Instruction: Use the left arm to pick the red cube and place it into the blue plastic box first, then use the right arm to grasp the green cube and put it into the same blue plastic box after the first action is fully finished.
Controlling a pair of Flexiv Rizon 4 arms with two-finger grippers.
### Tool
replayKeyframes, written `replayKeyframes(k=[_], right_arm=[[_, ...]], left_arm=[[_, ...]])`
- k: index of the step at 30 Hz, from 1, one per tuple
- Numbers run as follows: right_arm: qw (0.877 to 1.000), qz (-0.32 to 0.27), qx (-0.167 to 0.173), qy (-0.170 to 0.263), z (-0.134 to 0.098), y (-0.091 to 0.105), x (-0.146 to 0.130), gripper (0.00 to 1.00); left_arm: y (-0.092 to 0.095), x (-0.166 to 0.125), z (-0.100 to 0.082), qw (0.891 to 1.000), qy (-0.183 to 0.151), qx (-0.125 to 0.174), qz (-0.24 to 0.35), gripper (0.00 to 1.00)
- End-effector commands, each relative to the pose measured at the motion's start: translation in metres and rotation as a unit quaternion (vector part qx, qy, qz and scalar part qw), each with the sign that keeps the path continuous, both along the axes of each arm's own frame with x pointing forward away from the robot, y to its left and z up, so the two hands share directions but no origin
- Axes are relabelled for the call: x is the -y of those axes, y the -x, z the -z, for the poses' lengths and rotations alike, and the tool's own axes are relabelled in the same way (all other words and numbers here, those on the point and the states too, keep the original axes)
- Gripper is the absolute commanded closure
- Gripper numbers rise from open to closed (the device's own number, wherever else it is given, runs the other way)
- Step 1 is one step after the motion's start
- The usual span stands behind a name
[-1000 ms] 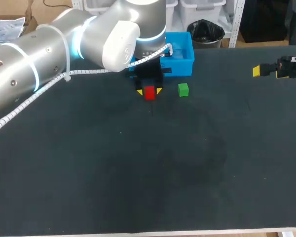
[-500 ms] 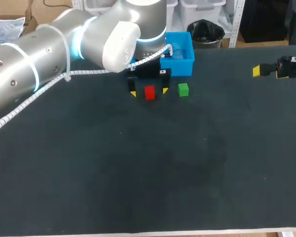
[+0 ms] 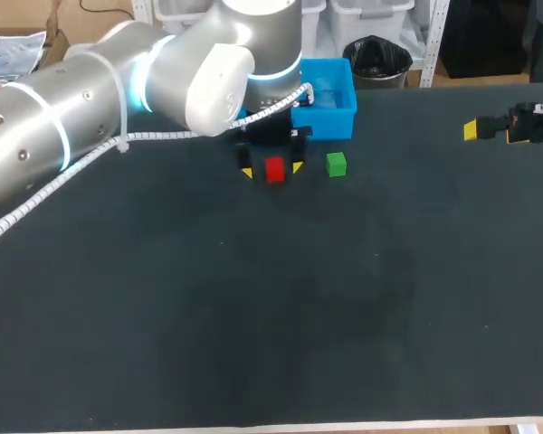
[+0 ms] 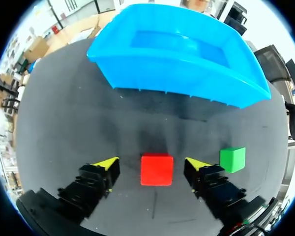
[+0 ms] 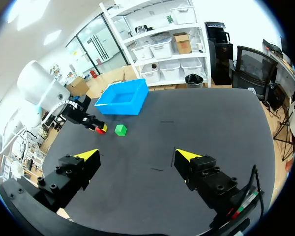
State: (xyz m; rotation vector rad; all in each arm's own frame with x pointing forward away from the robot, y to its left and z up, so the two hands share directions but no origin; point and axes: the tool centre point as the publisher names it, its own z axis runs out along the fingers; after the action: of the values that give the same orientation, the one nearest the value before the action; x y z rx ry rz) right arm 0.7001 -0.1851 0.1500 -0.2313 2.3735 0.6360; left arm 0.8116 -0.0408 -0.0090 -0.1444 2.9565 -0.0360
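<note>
Just in front of the blue plastic box [image 3: 339, 117], on the dark table [image 3: 344, 298], the red cube [image 3: 274, 169] sits between the fingers of the left gripper [image 3: 271, 169]. In the left wrist view the left gripper [image 4: 151, 163] has its jaws spread wide. One yellow-tipped finger stands on each side of the red cube [image 4: 157, 169], with a strip of bare table between each tip and the cube, so neither finger touches it. The cube rests flat on the table, short of the box's near wall [image 4: 177, 73].

The green cube [image 3: 336, 164] also lies in front of the box, near its right corner and just outside the left gripper's right finger [image 4: 196, 164]. It is apart from the finger and the red cube. The left wrist view shows the green cube [image 4: 233, 159] clear of the box wall.

The right gripper [image 3: 471, 130] is well off to the right of the box, above the table's far right side. In the right wrist view its fingers are spread and hold nothing [image 5: 137, 155]. The box [image 5: 123, 104] and the green cube [image 5: 120, 130] are far ahead of it.
</note>
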Motion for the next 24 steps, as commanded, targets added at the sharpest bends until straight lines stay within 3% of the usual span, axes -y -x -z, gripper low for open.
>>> replayKeyframes(k=[1,10,15,24], right_arm=[[1.0,0.0,0.0,0.0,0.0,0.0,0.0,0.0],[1.0,0.0,0.0,0.0,0.0,0.0,0.0,0.0],[1.0,0.0,0.0,0.0,0.0,0.0,0.0,0.0],[1.0,0.0,0.0,0.0,0.0,0.0,0.0,0.0]], left_arm=[[-0.003,0.0,0.001,1.0,0.002,-0.001,0.003,1.0],[-0.002,0.001,-0.001,1.0,0.005,0.0,0.008,1.0],[0.001,0.001,-0.017,1.0,0.009,0.009,0.018,1.0],[-0.008,-0.007,-0.064,0.999,0.02,0.036,0.025,1.0]])
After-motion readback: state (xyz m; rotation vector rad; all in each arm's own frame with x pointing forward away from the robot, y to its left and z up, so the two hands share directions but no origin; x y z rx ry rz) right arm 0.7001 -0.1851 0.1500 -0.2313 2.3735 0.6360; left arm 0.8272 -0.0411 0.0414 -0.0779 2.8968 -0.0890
